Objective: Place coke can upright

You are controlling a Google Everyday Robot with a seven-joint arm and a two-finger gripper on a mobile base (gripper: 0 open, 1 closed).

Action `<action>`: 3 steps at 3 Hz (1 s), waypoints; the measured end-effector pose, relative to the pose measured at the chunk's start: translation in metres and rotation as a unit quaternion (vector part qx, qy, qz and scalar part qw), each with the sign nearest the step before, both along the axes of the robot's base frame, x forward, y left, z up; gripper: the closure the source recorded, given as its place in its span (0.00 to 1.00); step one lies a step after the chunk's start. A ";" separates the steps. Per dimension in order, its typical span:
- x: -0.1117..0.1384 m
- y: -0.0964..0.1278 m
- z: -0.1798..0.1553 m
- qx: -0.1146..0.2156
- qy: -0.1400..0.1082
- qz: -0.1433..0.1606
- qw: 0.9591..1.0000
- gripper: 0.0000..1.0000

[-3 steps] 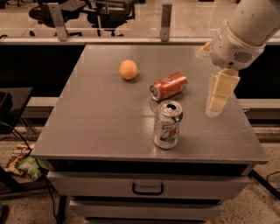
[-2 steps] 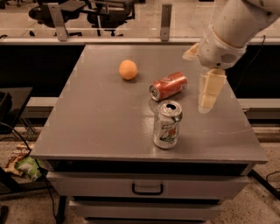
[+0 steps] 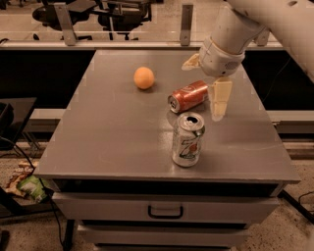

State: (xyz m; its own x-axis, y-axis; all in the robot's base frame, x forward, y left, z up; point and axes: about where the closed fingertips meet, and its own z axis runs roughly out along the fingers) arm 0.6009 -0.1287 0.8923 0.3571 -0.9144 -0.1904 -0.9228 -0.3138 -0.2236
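The coke can (image 3: pixel 189 96) lies on its side on the bench (image 3: pixel 98 147), right of centre and somewhat nearer the far edge than the near one. Its long axis runs slantwise: the silver end showing points toward the near left corner, and the other end toward the far right corner. The claw (image 3: pixel 201 91) hangs over that far right end, reaching in from the right edge. Its two pale fingers (image 3: pixel 219 98) look spread wide with nothing held; one drops just beside the can on the right, and the other juts out behind the can toward the far edge. So the can sits left of and below the wrist, roughly between the fingers, and any grip would probably have to close across the can's round body, not along its length. An upright silver-white soda can (image 3: pixel 188 139) with green and red markings stands close by toward the near edge, likely the tightest neighbour when the coke can is tipped up. An orange (image 3: pixel 144 77) rests well apart to the left. The bench top is smooth and grey, with a drawer handle (image 3: pixel 165 212) under the near edge. Office chairs (image 3: pixel 113 12) stand beyond the far edge.
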 end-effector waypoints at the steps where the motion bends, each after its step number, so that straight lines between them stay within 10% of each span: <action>1: 0.010 0.015 -0.011 -0.016 0.009 0.042 0.999 0.00; 2: 0.017 0.032 -0.024 -0.034 0.024 0.076 0.996 0.00; 3: 0.027 0.044 -0.040 -0.054 0.038 0.094 0.993 0.24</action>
State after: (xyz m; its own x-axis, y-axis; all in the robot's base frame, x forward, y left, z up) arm 0.6274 -0.0843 0.8525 0.5124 -0.8492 -0.1277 -0.8582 -0.5014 -0.1100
